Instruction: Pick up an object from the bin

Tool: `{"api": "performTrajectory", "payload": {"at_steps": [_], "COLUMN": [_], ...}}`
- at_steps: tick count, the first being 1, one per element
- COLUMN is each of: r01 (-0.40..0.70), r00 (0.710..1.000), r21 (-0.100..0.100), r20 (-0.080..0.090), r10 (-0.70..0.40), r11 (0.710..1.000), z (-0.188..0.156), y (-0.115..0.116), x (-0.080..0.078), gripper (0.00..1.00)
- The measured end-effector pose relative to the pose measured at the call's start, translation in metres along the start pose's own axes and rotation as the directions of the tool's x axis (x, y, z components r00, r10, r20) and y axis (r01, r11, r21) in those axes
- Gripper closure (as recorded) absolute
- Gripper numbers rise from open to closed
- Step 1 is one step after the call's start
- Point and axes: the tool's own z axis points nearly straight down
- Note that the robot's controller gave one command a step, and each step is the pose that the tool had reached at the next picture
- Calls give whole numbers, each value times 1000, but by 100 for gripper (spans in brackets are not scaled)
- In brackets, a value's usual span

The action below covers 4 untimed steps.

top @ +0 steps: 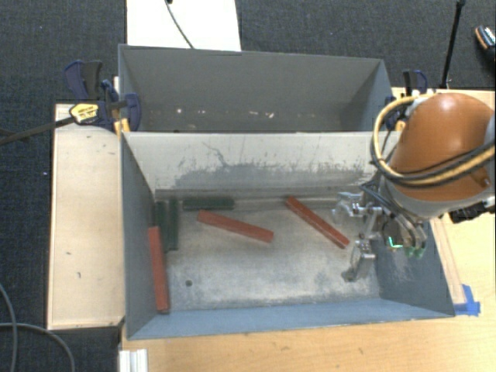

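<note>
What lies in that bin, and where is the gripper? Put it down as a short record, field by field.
container: grey metal bin
gripper: gripper, low at the bin's right end
nearest thing: diagonal red flat bar, its lower end beside the gripper
mid floor: tilted red flat bar
left wall: long red bar lying along it
back left corner: dark green bar along the back wall; dark green bar by the left wall

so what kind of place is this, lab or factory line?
Most likely a lab test rig for robot picking, not a line: a grey metal bin with dark carpet around it, just a few red and dark green sticks loose inside, and one arm with its end effector low by the bin's right wall.
</note>
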Motion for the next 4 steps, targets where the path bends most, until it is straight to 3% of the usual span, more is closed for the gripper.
{"api": "performTrajectory", "payload": {"at_steps": [1, 2, 3, 4], "r01": [-4, -98, -99, -103], "r00": [1000, 995, 995, 995], "r21": [-2, -2, -5, -2], "r20": [6, 3, 11, 9], "r10": [4, 98, 99, 103], "r11": [1000, 995, 995, 995], "z": [60, 159, 154, 154], "y": [23, 58, 119, 115], "x": [-52, -90, -103, -103], "gripper": [0, 0, 0, 100]}}
